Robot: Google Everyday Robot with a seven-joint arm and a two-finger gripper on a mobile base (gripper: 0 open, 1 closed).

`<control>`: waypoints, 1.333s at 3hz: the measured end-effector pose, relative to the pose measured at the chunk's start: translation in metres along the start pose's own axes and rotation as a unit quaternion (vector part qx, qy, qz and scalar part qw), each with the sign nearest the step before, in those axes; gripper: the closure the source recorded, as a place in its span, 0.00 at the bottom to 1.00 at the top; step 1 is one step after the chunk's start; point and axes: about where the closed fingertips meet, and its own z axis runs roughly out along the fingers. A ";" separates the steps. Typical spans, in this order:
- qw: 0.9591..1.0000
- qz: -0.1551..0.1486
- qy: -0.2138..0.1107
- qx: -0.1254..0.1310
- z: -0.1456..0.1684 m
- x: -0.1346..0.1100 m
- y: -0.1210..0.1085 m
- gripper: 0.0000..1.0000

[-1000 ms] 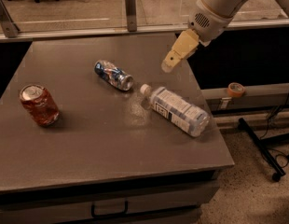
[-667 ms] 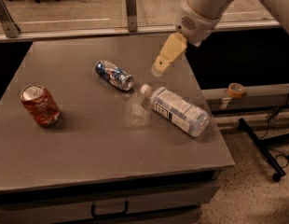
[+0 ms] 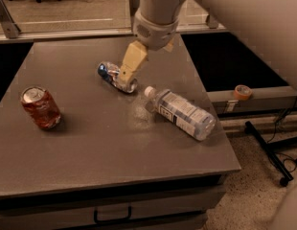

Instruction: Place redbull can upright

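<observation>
No lettering can be read. Clear plastic bottle (image 3: 183,115): white label, dark print, illegible. Red soda can (image 3: 40,108) and redbull can (image 3: 108,74): markings indistinct. Gripper (image 3: 129,72) is moving towards the redbull can.

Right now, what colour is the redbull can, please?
The redbull can is blue and silver, clearest in camera view; the gripper is moving towards it.
</observation>
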 end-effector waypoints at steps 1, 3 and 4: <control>1.000 -0.007 0.003 -0.002 0.015 -0.040 0.023 0.00; 0.999 -0.032 -0.013 -0.008 0.058 -0.093 0.045 0.00; 0.999 -0.034 -0.016 -0.001 0.079 -0.112 0.035 0.00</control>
